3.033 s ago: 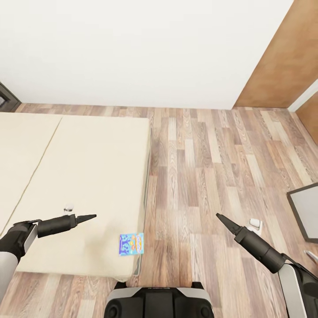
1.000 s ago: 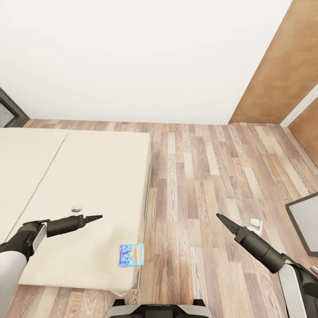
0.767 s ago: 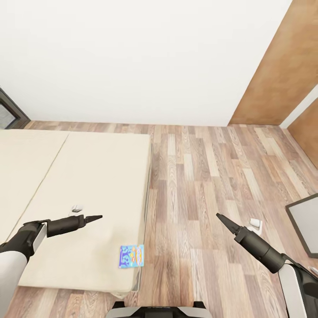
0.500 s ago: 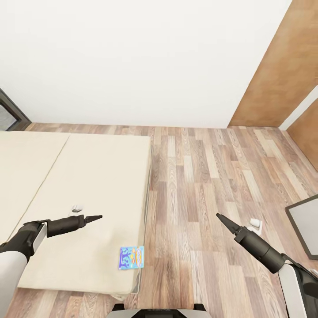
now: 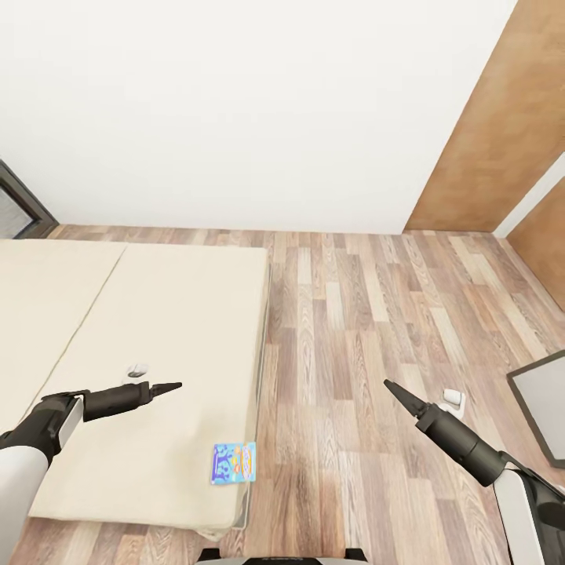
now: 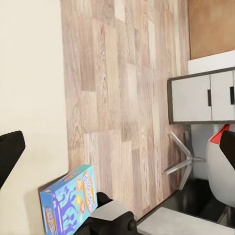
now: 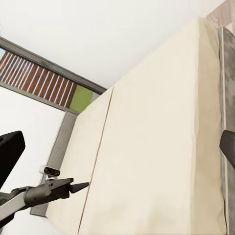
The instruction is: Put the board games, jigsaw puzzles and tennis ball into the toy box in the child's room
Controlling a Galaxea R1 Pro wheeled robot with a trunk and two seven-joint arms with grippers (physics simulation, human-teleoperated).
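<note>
One blue board game (image 5: 233, 463) with a busy printed cover lies flat on the cream bed (image 5: 157, 329), close to its near right corner. It also shows in the left wrist view as a thin blue box (image 6: 68, 200) at the edge of the mattress (image 6: 29, 73). My left gripper (image 5: 169, 387) hovers over the bed, left of and beyond the game, with its jaws apart and nothing in them. Over the wooden floor right of the bed, my right gripper (image 5: 390, 387) is open and empty. The right wrist view looks across the bed (image 7: 161, 147) at my left arm (image 7: 54, 188).
A small white wrist camera shows by my left gripper. Another small white wrist camera shows by my right gripper. The table's white drawer unit (image 6: 200, 95) in a dark frame, a chair base (image 6: 183, 159) and a dark-framed grey panel (image 5: 541, 400) are to the right.
The whole picture has slid downward, so the camera has moved: more wall shows and my base has almost left the lower edge. Both arms keep their places in the picture.
</note>
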